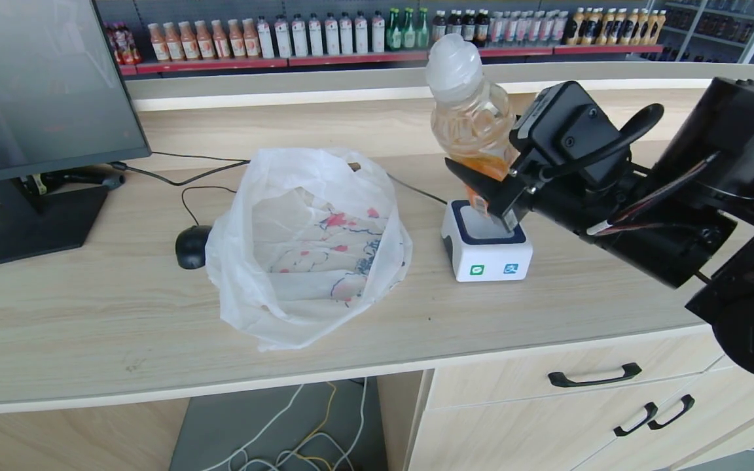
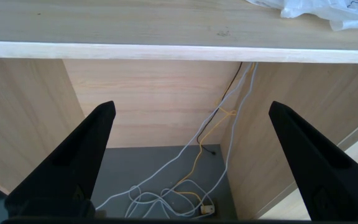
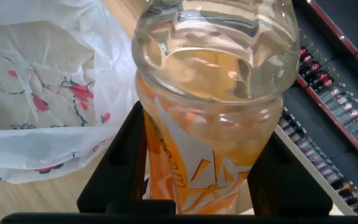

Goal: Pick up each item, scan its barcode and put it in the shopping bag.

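Observation:
My right gripper is shut on an orange drink bottle with a white cap, held tilted just above the white barcode scanner on the counter. Up close, the bottle sits between the black fingers, orange label facing the camera. The white plastic shopping bag lies open on the counter to the scanner's left and shows as a white bag beside the bottle. My left gripper is open in front of the counter edge, with nothing between its fingers.
A monitor on its stand occupies the counter's left end, with a black mouse and cables beside the bag. Drawers sit under the counter on the right. Loose cables lie on the floor beneath. Shelves of bottles line the back.

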Motion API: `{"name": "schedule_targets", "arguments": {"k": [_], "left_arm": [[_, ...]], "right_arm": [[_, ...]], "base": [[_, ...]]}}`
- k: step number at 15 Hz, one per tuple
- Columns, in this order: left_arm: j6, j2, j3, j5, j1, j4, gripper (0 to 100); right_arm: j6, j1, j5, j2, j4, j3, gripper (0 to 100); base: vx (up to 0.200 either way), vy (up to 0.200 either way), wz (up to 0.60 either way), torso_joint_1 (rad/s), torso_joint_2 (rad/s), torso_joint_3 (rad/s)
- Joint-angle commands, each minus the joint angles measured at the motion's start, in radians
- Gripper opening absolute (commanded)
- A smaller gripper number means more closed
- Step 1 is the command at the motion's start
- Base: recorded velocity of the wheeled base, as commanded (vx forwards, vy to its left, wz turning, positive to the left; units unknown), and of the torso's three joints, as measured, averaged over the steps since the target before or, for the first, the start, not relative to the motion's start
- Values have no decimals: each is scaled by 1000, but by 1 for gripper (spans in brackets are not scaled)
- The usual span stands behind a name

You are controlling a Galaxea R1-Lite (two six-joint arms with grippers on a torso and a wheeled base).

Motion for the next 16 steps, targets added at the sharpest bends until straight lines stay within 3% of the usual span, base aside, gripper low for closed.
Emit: {"name": "schedule_targets", "arguments": {"k": [1, 5, 10, 16], "left_arm": [[0, 0, 0, 0, 0, 0, 100], [0, 0, 0, 0, 0, 0, 100], [0, 0, 0, 0, 0, 0, 100], [3, 0, 0, 0, -1, 1, 100]], "right_arm": [[51, 3, -34, -58, -8, 18, 0], [271, 2, -180, -125, -59, 88, 0], [458, -1, -219, -199, -102, 199, 0], [751, -7, -463, -200, -103, 208, 0]], "base": [[0, 0, 0, 0, 0, 0], [0, 0, 0, 0, 0, 0], [0, 0, 0, 0, 0, 0], [0, 0, 0, 0, 0, 0]]}}
